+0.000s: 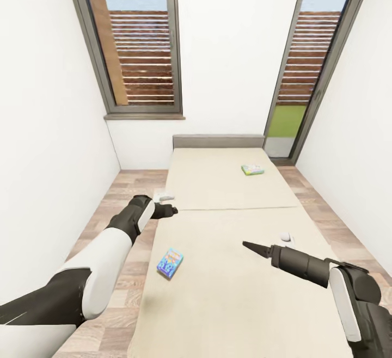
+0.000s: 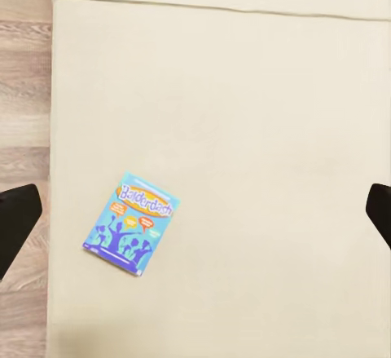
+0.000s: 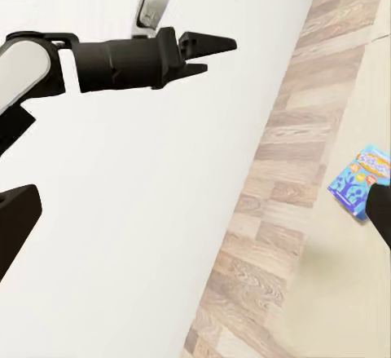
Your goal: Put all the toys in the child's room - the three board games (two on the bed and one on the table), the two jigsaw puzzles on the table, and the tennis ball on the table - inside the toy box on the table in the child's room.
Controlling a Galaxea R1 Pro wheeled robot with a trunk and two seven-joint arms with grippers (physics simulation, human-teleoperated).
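Note:
A blue board game (image 1: pixel 170 263) lettered Balderdash (image 2: pixel 132 223) lies flat near the left edge of the beige bed (image 1: pixel 228 292). It also appears in the right wrist view (image 3: pixel 361 180). A green-edged board game (image 1: pixel 252 170) lies far up the mattress, towards the headboard. My left gripper (image 1: pixel 170 211) hovers above the bed's left edge, beyond the blue box, open, its fingers (image 2: pixel 16 219) wide apart and holding nothing. Over the middle of the mattress, right of the blue box, my right gripper (image 1: pixel 251 247) is open and empty. The table, toy box, jigsaw puzzles and tennis ball are out of view.
White walls close in on both sides. A strip of wood plank floor (image 1: pixel 125 195) runs along the bed's left side and a narrower one along its right. A low grey headboard (image 1: pixel 218 141) and tall dark-framed windows (image 1: pixel 139 48) stand at the far end.

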